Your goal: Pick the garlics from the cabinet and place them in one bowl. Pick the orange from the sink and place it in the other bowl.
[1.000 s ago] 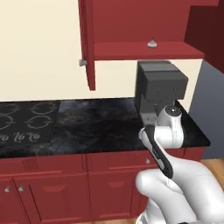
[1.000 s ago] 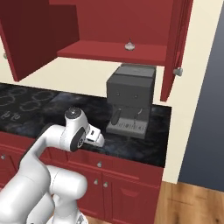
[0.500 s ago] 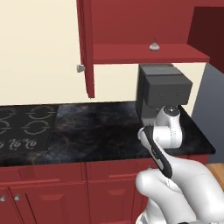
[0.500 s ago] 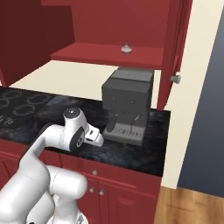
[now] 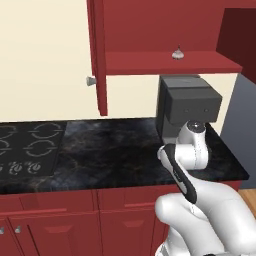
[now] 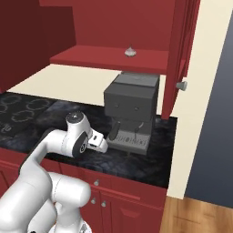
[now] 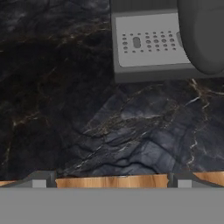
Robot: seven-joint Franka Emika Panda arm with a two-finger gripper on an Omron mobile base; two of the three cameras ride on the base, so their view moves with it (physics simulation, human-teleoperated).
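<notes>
A small whitish garlic (image 5: 177, 53) (image 6: 130, 51) sits on the red shelf of the open cabinet (image 5: 170, 64) (image 6: 104, 59), above the coffee machine. The cabinet's doors stand open, each with a round silver knob (image 5: 90, 80) (image 6: 181, 85). My gripper (image 7: 110, 180) hangs low over the black counter (image 7: 65, 109), well below the shelf. It is open, its fingertips (image 7: 39, 179) are wide apart, and nothing is between them. The hand (image 6: 98, 142) sits just left of the machine's base. The orange, the sink and the bowls are out of view.
A dark grey coffee machine (image 5: 189, 107) (image 6: 132, 111) stands on the counter under the shelf, its drip tray (image 7: 153, 43) just ahead of the gripper. A black stove top (image 5: 25, 147) (image 6: 18, 111) lies to the left. The counter ends just right of the machine, beside wooden floor (image 6: 200, 218).
The whole scene has grown larger in both base views, so the base has moved closer. The arm keeps its pose, and the garlic rests in the same spot on the shelf.
</notes>
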